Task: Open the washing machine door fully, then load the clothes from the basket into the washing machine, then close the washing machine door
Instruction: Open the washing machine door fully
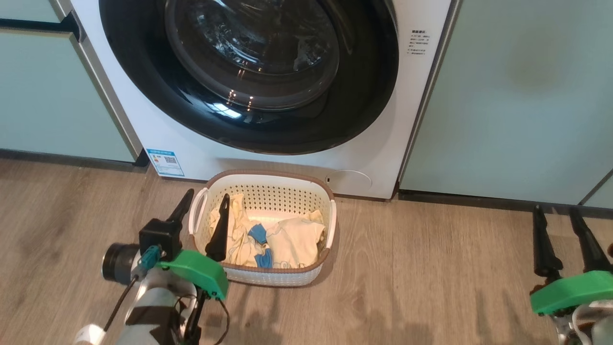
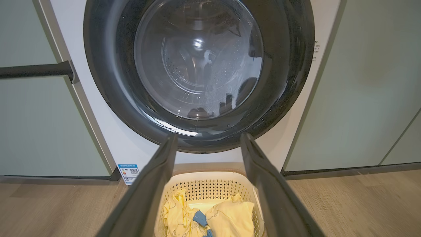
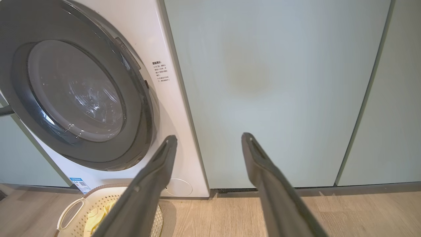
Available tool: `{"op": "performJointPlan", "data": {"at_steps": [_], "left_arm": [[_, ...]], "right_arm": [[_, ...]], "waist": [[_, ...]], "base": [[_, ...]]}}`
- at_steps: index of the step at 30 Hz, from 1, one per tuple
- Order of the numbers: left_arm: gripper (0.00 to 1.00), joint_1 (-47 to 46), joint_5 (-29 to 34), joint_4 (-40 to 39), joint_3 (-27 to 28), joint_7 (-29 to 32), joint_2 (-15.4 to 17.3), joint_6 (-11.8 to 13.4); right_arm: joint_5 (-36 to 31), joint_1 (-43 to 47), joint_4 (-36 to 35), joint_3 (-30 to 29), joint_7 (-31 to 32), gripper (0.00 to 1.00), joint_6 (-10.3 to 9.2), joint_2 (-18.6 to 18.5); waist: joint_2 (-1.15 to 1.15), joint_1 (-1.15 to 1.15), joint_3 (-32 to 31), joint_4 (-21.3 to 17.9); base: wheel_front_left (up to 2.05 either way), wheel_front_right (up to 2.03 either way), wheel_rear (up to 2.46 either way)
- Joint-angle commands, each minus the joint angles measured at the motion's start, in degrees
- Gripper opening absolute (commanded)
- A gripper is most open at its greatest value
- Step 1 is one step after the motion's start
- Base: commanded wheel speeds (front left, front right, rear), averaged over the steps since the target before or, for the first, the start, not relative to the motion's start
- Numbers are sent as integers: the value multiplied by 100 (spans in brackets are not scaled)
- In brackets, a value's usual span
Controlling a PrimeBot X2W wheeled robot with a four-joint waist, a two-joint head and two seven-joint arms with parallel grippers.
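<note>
In the basket (image 1: 277,278), yellow clothes (image 1: 297,239), perhaps printed

pale green cabinets (image 1: 517,96) line back wall both sides; dark handle bar (image 2: 34,70) on left unit; grey-brown wood-plank floor (image 1: 431,268); soft even light.

washing machine door (image 1: 249,62) shut over the opening, basket (image 1: 278,196) just before it, top open

Closed washing machine door (image 2: 197,65) above basket (image 2: 210,184)
</note>
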Motion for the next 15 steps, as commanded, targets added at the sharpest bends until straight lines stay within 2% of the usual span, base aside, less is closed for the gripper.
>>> {"op": "performJointPlan", "data": {"at_steps": [1, 2, 3, 15], "left_arm": [[100, -290, -1, -213, 231, -36, 69, 12], [100, -293, 1, -220, 229, -36, 68, 15], [100, -297, 2, -228, 225, -36, 67, 16], [100, -451, -7, -381, 177, -36, 53, 31]], "right_arm": [[55, -270, -204, 135, -55, 84, -17, -66], [65, -273, -204, 136, -55, 17, -17, -67], [85, -277, -204, 141, -55, 0, -17, -68], [510, -497, -140, 213, -55, 0, -17, -195]], "waist": [[0, 0, 8, 0], [0, 0, 18, 0], [0, 0, 29, 0], [0, 0, 369, 49]], "base": [[0, 0, 0], [0, 0, 0], [0, 0, 0], [0, 0, 0]]}}
